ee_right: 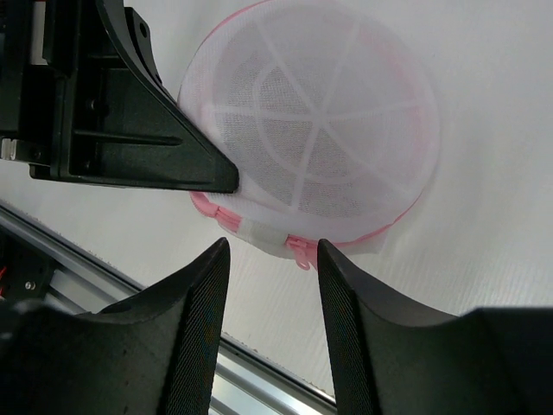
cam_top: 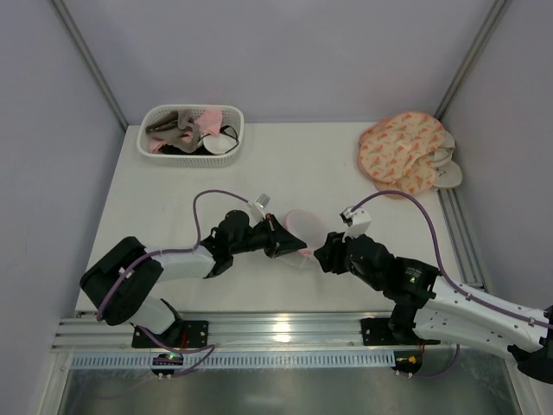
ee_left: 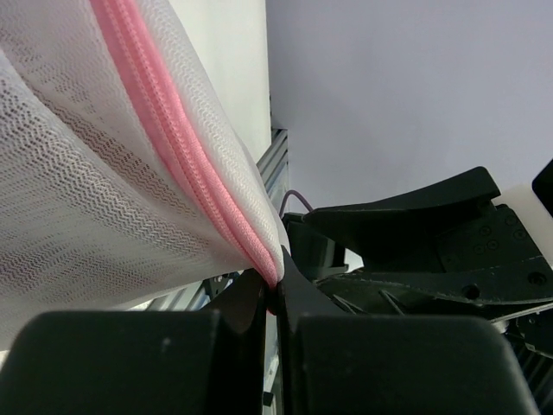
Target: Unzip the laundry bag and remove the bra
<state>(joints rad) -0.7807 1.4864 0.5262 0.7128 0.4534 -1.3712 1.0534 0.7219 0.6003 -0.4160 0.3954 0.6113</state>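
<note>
The laundry bag (cam_top: pixel 301 226) is a small round white mesh pouch with a pink zipper rim, held up over table centre between the two arms. My left gripper (cam_top: pixel 288 243) is shut on its pink rim (ee_left: pixel 259 246); the mesh (ee_left: pixel 78 173) fills the left of the left wrist view. In the right wrist view the bag (ee_right: pixel 315 121) is held up off the table, its pink zipper pull (ee_right: pixel 300 251) hanging at the near edge. My right gripper (ee_right: pixel 272 251) is open, its fingertips on either side of the pull, not touching it. The bra inside is not discernible.
A white basket (cam_top: pixel 192 130) of garments stands at the back left. A peach orange-patterned fabric piece (cam_top: pixel 402 151) lies at the back right, over white items (cam_top: pixel 448 169). An aluminium rail (cam_top: pixel 276 328) runs along the table's near edge.
</note>
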